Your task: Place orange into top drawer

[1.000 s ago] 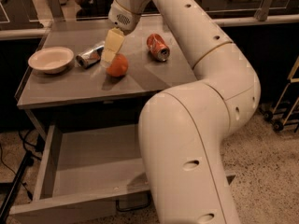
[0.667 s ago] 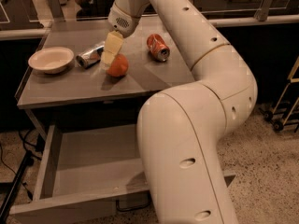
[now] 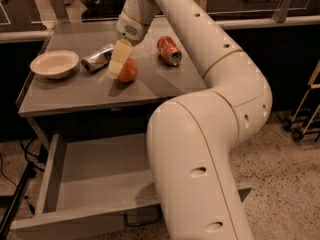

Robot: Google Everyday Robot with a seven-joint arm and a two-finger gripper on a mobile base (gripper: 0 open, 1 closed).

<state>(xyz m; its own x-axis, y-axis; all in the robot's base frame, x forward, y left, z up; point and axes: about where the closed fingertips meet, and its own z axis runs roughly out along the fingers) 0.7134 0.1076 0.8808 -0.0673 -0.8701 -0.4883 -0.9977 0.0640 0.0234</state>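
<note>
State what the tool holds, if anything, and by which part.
It cannot be told. The tool is down against the orange, which sits on the table, but whether it has closed on the fruit is not visible.

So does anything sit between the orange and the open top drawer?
Nothing visible does. The gripper is at the orange on the tabletop; the top drawer is open below the front edge, its visible floor bare. The robot's arm hides the drawer's right part.
</note>
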